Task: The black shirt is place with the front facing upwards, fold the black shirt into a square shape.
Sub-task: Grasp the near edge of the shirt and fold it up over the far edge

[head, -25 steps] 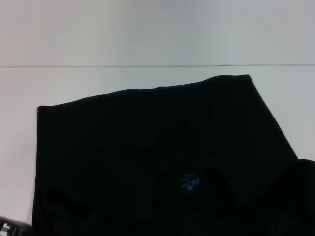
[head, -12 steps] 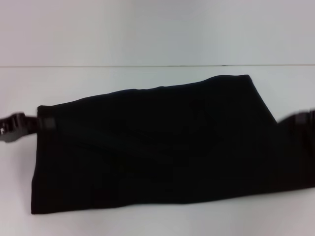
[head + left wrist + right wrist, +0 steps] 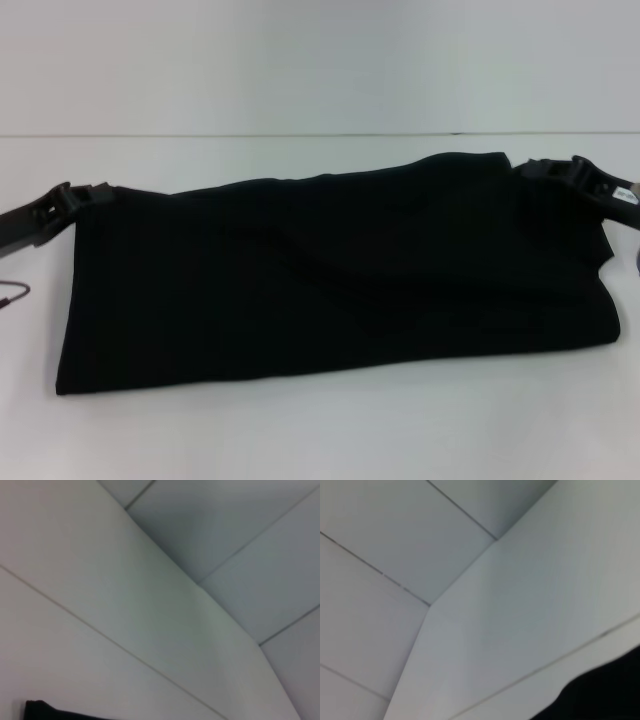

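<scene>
A lengthwise fold of the black shirt point(image 3: 330, 275) is underway; both far corners are met by the left gripper point(image 3: 82, 196) and right gripper point(image 3: 555, 170), grip undeterminable. Release seems next.

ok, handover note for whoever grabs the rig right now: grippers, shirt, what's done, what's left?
Left gripper: at the far left corner of the black shirt; grip can't be confirmed.
Right gripper: at the far right corner, grip also unclear.
Shirt: lies on the white table as a wide horizontal band, near edge being doubled over toward the far edge. No print or neck label showing.
Done: one lengthwise fold partway, still being laid.
Left: probably release the corners, then fold the long band's sides inward to reach a square.
</scene>
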Robot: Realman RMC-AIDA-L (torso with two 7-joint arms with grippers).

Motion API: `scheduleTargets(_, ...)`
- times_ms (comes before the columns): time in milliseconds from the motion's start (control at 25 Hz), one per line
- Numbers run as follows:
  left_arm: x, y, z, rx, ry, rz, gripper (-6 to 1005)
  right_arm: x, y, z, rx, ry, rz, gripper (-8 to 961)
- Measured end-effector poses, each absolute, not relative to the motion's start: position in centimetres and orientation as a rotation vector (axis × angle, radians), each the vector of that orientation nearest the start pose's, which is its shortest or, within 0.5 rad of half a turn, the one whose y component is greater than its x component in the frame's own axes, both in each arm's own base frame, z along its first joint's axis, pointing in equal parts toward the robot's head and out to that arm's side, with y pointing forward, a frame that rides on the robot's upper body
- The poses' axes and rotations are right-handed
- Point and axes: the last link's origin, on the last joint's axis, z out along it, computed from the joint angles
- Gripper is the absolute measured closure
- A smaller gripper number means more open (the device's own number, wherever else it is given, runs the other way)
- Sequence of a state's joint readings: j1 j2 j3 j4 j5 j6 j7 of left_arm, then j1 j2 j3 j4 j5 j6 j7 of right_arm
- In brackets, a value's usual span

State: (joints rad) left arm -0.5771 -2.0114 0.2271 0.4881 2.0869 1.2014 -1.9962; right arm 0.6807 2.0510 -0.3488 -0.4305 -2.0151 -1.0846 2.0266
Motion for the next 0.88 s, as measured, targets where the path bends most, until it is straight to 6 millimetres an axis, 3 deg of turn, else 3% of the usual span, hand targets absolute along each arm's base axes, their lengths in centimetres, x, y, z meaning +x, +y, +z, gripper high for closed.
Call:
scheduleTargets(360,-33.6,38.1,5.6,-1.680,-1.561,-1.048,913,28.7,41.9,2.7,-1.758,1.565,1.050,892)
scheduleTargets(640,-33.0,39.1,3.6,-1.655,-1.529,-0.995,909,28.5,42.5,0.3,-1.746,1.511,0.969,891)
scheduleTargets(880,-32.9,39.7,3.0,-1.633,-1.516,-0.958,906,27.6,43.2,-0.5,-1.756,1.455,0.949,891)
